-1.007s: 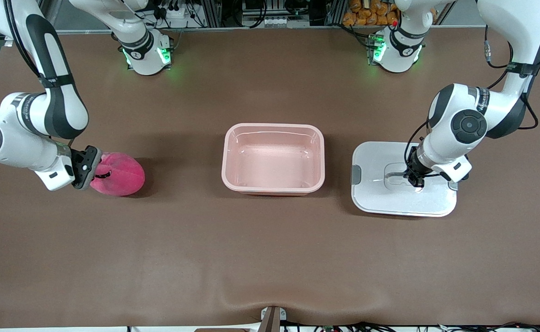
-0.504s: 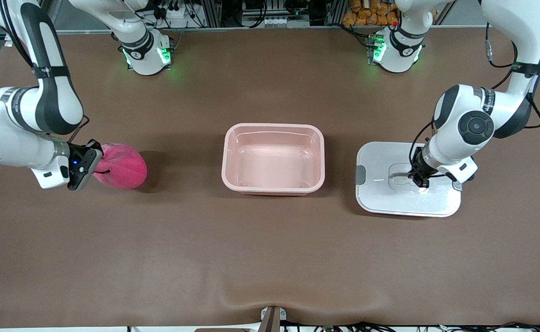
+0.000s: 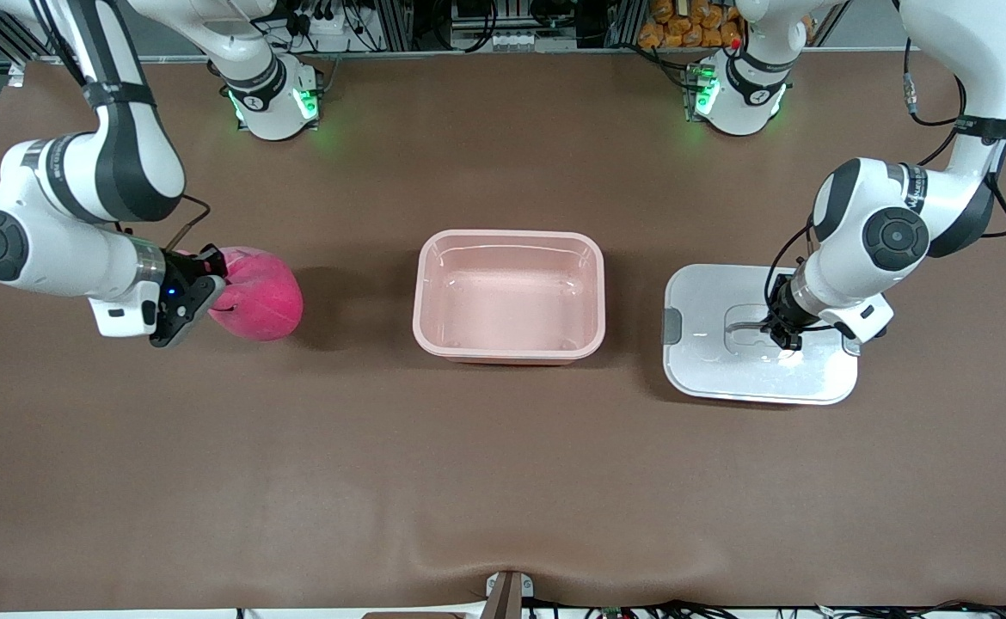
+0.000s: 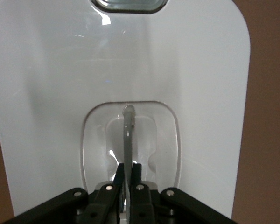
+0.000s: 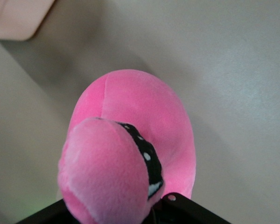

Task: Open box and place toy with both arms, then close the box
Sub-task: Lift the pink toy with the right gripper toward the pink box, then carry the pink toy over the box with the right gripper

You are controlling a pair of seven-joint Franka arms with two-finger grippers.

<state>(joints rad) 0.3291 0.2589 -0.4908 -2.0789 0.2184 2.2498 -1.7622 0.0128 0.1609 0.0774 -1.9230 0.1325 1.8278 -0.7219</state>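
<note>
**A:** Is any writing showing anywhere?

**B:** Only small dark lettering on the arms' wrist collars in the front view, and it is reading too faintly to make out. The box [image 3: 510,297], the lid [image 3: 709,361] and the toy [image 3: 264,297] are carrying no labels I can see.

**A:** Where is the toy sitting?

**B:** It is hanging in the right gripper [image 3: 211,288], over the table [image 3: 503,481] toward the right arm's end, well apart from the box. The fingers are clamping into the plush; in the right wrist view the toy [image 5: 130,154] is filling the middle and hiding the fingertips, so only the dark gripper body is peeking out at the frame's edge. A black patch with white dots is showing on the plush.

**A:** And the box?

**B:** It is standing open at the table's centre, its inside bare.

**A:** What is the left gripper doing?

**B:** The left gripper [image 3: 782,335] is holding the lid up by its handle, toward the left arm's end of the table. In the left wrist view its fingers [image 4: 136,175] are pinching together on the thin grey handle [image 4: 128,135]. The lid [image 4: 60,93] is getting cut off by the frame there, with one grey clip [image 4: 128,4] only partly showing.
</note>
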